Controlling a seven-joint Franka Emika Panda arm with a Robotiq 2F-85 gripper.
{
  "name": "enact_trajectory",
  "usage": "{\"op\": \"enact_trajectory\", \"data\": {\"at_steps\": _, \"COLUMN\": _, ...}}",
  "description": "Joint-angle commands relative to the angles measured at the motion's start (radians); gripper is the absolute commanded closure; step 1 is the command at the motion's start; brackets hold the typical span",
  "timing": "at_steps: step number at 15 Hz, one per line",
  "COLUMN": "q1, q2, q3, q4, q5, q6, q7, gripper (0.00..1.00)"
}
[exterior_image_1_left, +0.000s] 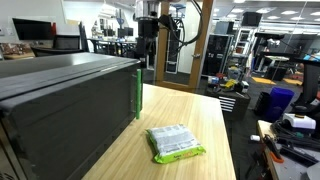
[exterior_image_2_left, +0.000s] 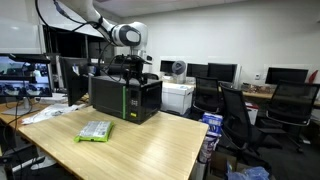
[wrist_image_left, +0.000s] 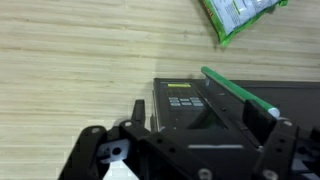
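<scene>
A black box-shaped appliance (exterior_image_1_left: 70, 95) (exterior_image_2_left: 125, 97) with a green strip (exterior_image_1_left: 138, 95) along one front edge stands on the wooden table (exterior_image_1_left: 200, 115). My gripper (exterior_image_2_left: 126, 66) (exterior_image_1_left: 150, 28) hangs just above its top, open. In the wrist view the two fingers (wrist_image_left: 137, 110) straddle the appliance's keypad panel (wrist_image_left: 185, 100), and nothing is between them at the gripper (wrist_image_left: 205, 118). The green strip (wrist_image_left: 240, 92) runs beside the right finger. A green and white packet (exterior_image_1_left: 175, 143) (exterior_image_2_left: 96, 131) (wrist_image_left: 240, 18) lies flat on the table, apart from the appliance.
A white storage box (exterior_image_2_left: 178, 95) stands behind the appliance. Office chairs (exterior_image_2_left: 235, 115) and monitors (exterior_image_2_left: 210, 72) stand past the table's far side. A side bench with tools (exterior_image_1_left: 290, 140) is next to the table edge. Bare wood surrounds the packet.
</scene>
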Motion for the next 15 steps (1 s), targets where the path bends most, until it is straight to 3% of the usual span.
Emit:
{"op": "enact_trajectory", "data": {"at_steps": 1, "q1": -0.003, "q2": -0.072, "q3": 0.006, "q4": -0.048, "q5": -0.013, "q6": -0.05, "q7": -0.078, "gripper": 0.0}}
{"op": "enact_trajectory", "data": {"at_steps": 3, "q1": 0.008, "q2": -0.114, "q3": -0.001, "q4": -0.126, "q5": -0.017, "q6": 0.078, "q7": -0.047, "gripper": 0.0}}
{"op": "enact_trajectory", "data": {"at_steps": 5, "q1": 0.016, "q2": -0.125, "q3": -0.002, "q4": -0.173, "q5": -0.014, "q6": 0.129, "q7": -0.017, "gripper": 0.0}}
{"op": "enact_trajectory", "data": {"at_steps": 9, "q1": 0.029, "q2": -0.139, "q3": 0.007, "q4": -0.258, "q5": -0.006, "q6": 0.101, "q7": -0.031, "gripper": 0.0}}
{"op": "enact_trajectory", "data": {"at_steps": 10, "q1": 0.025, "q2": -0.098, "q3": 0.004, "q4": -0.193, "q5": -0.001, "q6": 0.089, "q7": -0.037, "gripper": 0.0}}
{"op": "enact_trajectory", "data": {"at_steps": 15, "q1": 0.027, "q2": -0.092, "q3": 0.004, "q4": -0.192, "q5": -0.001, "q6": 0.089, "q7": -0.037, "gripper": 0.0}}
